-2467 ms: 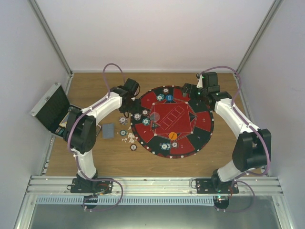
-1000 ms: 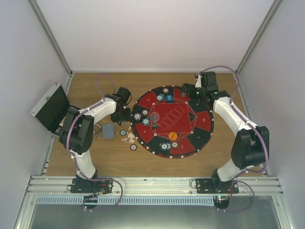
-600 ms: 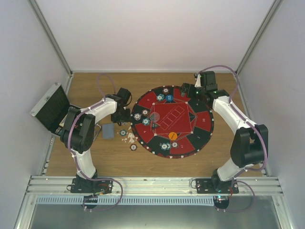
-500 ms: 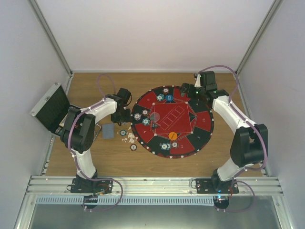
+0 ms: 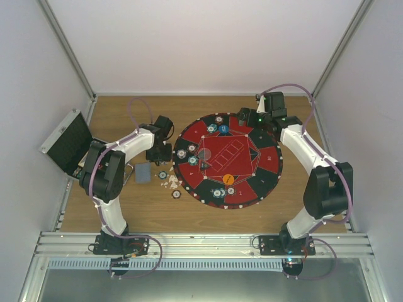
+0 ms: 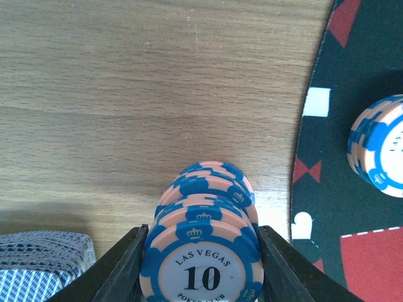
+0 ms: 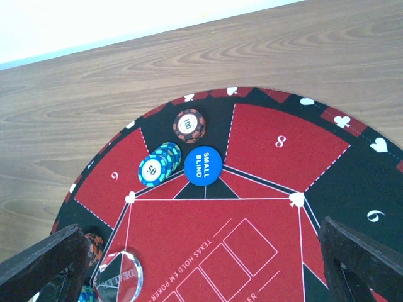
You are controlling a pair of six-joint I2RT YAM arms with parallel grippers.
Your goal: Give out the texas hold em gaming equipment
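The left gripper (image 6: pixel 201 274) is clenched on a chip stack (image 6: pixel 205 220) of salmon chips with blue striped rims, the top face reading LAS VEGAS 10. It sits in the table's (image 6: pixel 126 94) left half, just off the mat (image 6: pixel 324 189). Farther back, the right gripper (image 7: pixel 204 264) hangs spread wide above the mat's far side, near a blue SMALL BLIND disc (image 7: pixel 203 165).

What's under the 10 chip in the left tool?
Under the 10 chip, clamped by the left tool, more pink-and-blue chips fan out on the wooden table beside the mat. Their count is hidden.

Left hand (image 5: pixel 158 153) sits beside the mat (image 5: pixel 267 167), right hand (image 5: pixel 245 119) over its rim.
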